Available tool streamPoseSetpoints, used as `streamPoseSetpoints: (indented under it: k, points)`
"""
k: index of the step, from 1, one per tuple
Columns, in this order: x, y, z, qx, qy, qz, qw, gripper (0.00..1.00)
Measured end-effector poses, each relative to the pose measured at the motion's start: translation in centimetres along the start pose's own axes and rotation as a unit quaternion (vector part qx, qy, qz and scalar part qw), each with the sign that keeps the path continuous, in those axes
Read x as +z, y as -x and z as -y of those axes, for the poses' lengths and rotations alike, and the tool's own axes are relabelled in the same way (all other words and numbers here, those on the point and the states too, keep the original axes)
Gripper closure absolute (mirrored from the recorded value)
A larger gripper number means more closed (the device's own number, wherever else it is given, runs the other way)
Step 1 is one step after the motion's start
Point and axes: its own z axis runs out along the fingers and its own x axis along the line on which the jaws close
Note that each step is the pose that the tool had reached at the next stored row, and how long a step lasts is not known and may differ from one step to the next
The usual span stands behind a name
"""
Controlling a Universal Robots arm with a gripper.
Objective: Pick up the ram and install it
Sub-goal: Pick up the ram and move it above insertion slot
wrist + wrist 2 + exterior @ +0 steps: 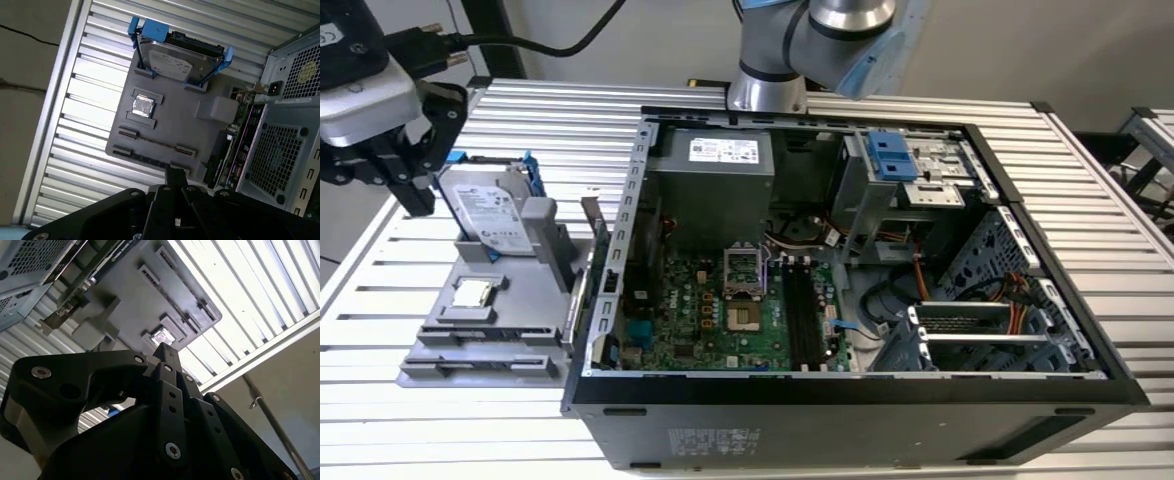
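First wrist view | end effector (175, 173) narrow, empty | one hard drive (180, 60) | one processor (143, 105)

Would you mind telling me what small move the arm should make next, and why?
Probably shift the pincer over the ram and lower toward it. In the first wrist view the ram sits on edge between two clips in the gray holder, untouched, while in the exterior view the pincer hangs up beside the hard drive, at the holder's other end.
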Motion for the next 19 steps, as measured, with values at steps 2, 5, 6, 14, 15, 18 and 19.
streamPoseSetpoints:
  k: [2,5,6,14,15,18,19]
  points:
    - [0.00,0.00,0.00,-0.015,0.0002,-0.0007,0.99988,1.00]
    - [0.00,-0.01,0.00,-0.039,0.0006,-0.0018,0.99925,1.00]
    - [0.00,-0.01,0.00,-0.046,0.0007,-0.0022,0.99894,1.00]
    - [0.00,-0.01,0.00,-0.102,0.0016,-0.0049,0.99482,1.00]
    - [0.00,-0.02,0.00,-0.108,0.0017,-0.0052,0.99417,1.00]
    - [0.00,-0.02,0.00,-0.127,0.0020,-0.0062,0.99183,1.00]
    - [0.00,-0.02,-0.01,-0.134,0.0021,-0.0064,0.99102,1.00]
